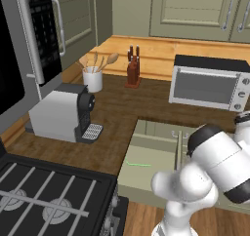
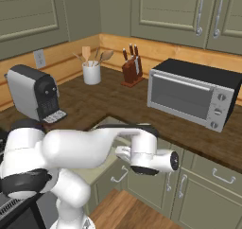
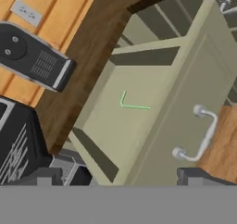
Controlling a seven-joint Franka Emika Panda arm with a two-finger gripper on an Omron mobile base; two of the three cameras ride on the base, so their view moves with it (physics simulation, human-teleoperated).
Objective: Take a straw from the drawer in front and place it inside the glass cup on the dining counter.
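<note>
A: Lying flat on the pale floor of the open drawer [image 3: 139, 126] is the straw [image 3: 133, 105], thin and green, with a short bend at one end. In the hand view it sits just right of centre, toward 3 o'clock.

B: And from the left base view?

A: The straw [image 1: 136, 164] shows as a faint green line in the drawer [image 1: 146, 157], at about 6 o'clock from the knife block [image 1: 133, 69].

B: Where is the pincer [image 3: 115, 177]?

A: Above the drawer, apart from the straw. Its two dark tips sit at the bottom of the hand view, at 7 and 5 o'clock, well apart, so it is spread and pinching nothing.

B: What else stands on the surface [image 1: 122, 108]?

A: A coffee machine [image 1: 63, 113] at 9 o'clock, a white crock [image 1: 92, 79] of wooden spoons at 11 o'clock, and a toaster oven [image 1: 210, 84] at 2 o'clock. A stove [image 1: 49, 201] lies at 7 o'clock.

B: The drawer handle [image 3: 199, 135]?

A: Silver, at 3 o'clock in the hand view.
</note>
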